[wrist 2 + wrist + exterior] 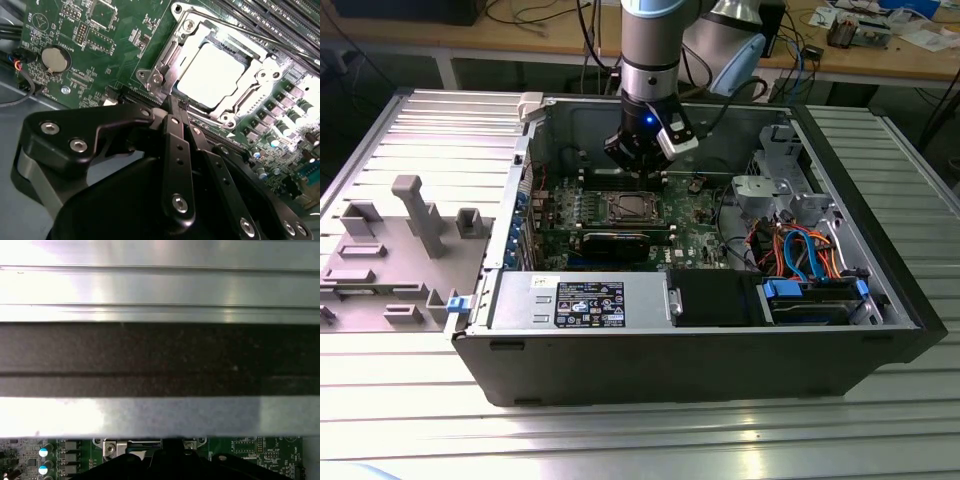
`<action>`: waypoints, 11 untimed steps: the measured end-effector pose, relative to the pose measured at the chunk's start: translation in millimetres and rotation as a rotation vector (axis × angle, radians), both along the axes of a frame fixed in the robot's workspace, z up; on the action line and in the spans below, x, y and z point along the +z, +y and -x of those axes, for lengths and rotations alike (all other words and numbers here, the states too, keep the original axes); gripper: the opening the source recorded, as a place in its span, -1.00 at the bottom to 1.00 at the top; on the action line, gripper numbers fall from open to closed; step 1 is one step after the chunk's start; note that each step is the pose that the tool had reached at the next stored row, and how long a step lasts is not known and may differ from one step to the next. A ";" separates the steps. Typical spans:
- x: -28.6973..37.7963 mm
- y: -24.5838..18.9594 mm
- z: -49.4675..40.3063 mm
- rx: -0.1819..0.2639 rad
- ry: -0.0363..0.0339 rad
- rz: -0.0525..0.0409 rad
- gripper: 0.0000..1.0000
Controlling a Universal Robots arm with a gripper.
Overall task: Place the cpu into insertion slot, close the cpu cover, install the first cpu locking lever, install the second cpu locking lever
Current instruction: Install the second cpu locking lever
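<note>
Silver cpu (212,67) lies in the slot (165,62) under the cover (260,65); the claw (172,102), fingers together, hangs at the slot's edge. Skidding off could scrape the board.

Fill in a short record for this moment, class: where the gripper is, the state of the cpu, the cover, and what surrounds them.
gripper: fingers together, tips at the socket's edge
cpu: seated in the insertion slot
cpu cover: lying flat, framing the cpu
motherboard: green, inside the open computer case
holding: nothing visible
</note>
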State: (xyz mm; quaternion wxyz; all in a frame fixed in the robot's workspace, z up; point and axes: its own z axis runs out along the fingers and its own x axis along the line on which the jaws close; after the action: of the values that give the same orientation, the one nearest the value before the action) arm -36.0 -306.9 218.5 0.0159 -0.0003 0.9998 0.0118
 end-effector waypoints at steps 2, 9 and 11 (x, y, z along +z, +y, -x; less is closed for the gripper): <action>0.9 -0.1 0.1 0.000 0.0001 0.0001 -0.79; 7.9 0.0 0.0 0.000 0.0000 0.0000 -0.79; 10.0 0.0 0.0 0.000 0.0000 0.0000 -0.79</action>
State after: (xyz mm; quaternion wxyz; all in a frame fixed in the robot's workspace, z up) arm -36.0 -306.9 228.5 0.0159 -0.0003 0.9998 0.0118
